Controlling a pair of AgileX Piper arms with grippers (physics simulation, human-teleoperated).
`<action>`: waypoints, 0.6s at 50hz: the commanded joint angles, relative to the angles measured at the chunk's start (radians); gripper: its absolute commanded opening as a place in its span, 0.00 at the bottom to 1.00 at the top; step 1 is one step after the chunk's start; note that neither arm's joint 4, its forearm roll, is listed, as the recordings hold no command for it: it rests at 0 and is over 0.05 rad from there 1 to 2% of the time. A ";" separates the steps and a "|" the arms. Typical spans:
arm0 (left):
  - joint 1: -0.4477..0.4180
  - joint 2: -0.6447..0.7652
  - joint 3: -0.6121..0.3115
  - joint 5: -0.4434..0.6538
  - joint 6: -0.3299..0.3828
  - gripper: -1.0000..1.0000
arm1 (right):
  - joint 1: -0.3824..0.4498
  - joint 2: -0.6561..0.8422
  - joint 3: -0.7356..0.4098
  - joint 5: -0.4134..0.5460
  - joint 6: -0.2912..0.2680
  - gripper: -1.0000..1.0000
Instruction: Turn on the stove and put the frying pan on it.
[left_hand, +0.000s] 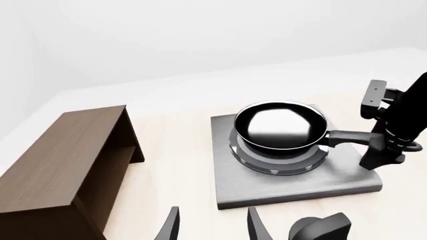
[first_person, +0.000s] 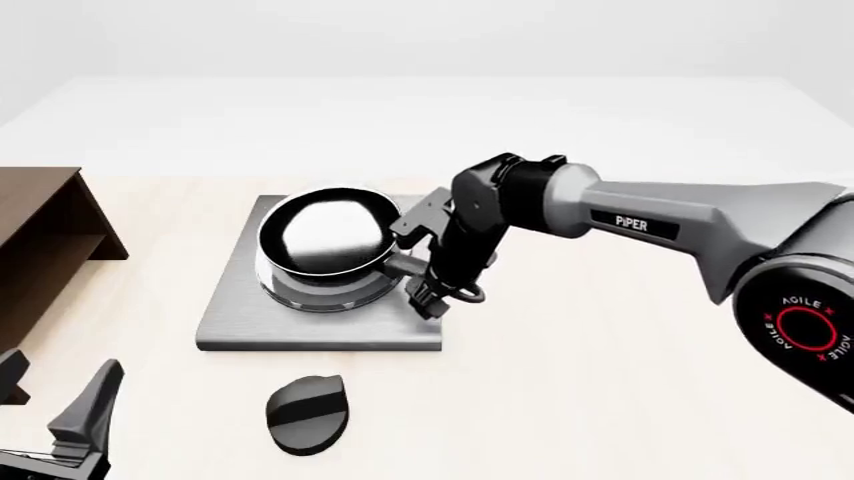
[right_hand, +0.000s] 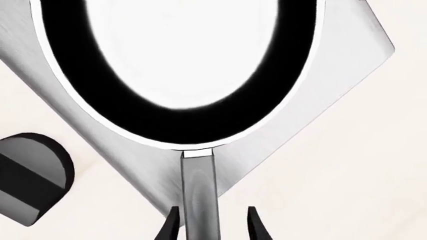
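While the right end effector (first_person: 424, 290) is open around its handle, the frying pan (first_person: 327, 235) — black, glossy inside — sits on the stove (first_person: 234, 320).

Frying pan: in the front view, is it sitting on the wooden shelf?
No, the frying pan rests on the stove burner rings, apart from the shelf.

Your right arm (first_person: 694, 225) was a smooth grey tube marked "PIPER" in white, with black joints, a red-ringed "AGILEX" base and a black tool (first_person: 430, 296).

Right gripper (first_person: 430, 290) and arm block stove (first_person: 240, 325) right edge; wooden shelf (first_person: 47, 250) flanks left; knob (first_person: 310, 412) sits near front edge. Table (first_person: 601, 400) beyond: open.
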 joint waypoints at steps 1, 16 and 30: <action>-0.004 0.000 0.001 -0.001 -0.014 1.00 | 0.002 -0.056 0.010 0.015 -0.022 1.00; -0.001 0.000 0.001 0.001 -0.014 1.00 | 0.003 -0.152 0.016 0.065 -0.056 1.00; 0.001 0.000 0.002 0.003 -0.008 1.00 | -0.005 -0.399 0.167 0.043 -0.072 1.00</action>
